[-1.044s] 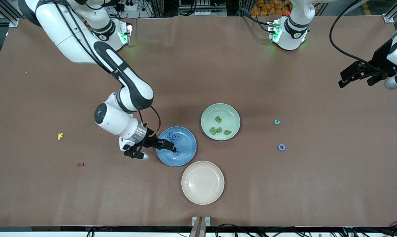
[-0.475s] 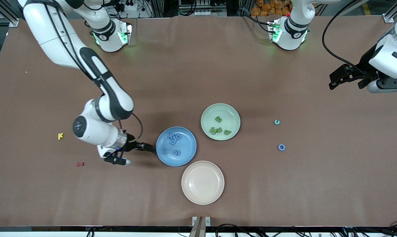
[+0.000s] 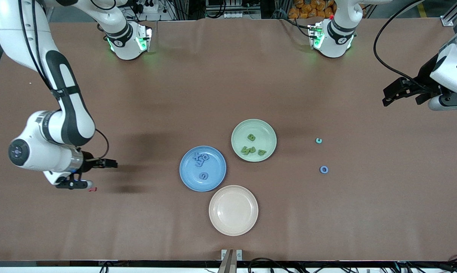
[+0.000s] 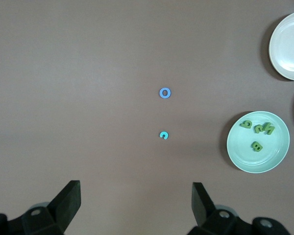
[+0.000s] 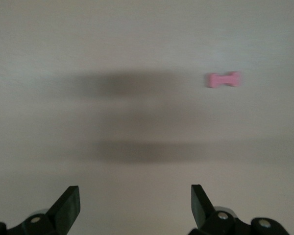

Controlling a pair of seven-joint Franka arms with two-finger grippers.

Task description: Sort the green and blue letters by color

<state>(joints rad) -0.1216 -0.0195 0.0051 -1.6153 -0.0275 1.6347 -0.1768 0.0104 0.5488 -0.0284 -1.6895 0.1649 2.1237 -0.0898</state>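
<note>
Three plates sit mid-table as two robot arms hang over opposite ends of the brown table (image 3: 228, 76). At the right arm's end, the right gripper (image 3: 111, 163) hovers with its jaws spread wide and nothing between them; a dark red letter (image 3: 92, 189) lies just beside the arm's wrist, and in the right wrist view it shows as a small pink, bow-shaped piece (image 5: 224, 79) on bare tabletop. Toward the middle, the blue plate (image 3: 217, 178) holds a cluster of blue letters (image 3: 200, 158) near its rim on the robots' side, with one more blue letter (image 3: 203, 175) apart from them at its centre. The cream plate (image 3: 233, 227), nearest the front camera, lies just clear of the blue plate's rim. The pale green plate (image 3: 238, 131), farther from the camera, carries four green letters (image 3: 252, 148). Closer to the left arm's end, a small teal C (image 3: 318, 140) and a blue O (image 3: 324, 169) lie loose on the table, well apart from the plates, the O nearer the camera. High over the tabletop at that end, the left gripper (image 3: 390, 93) hangs with jaws fully apart, holding nothing.
</note>
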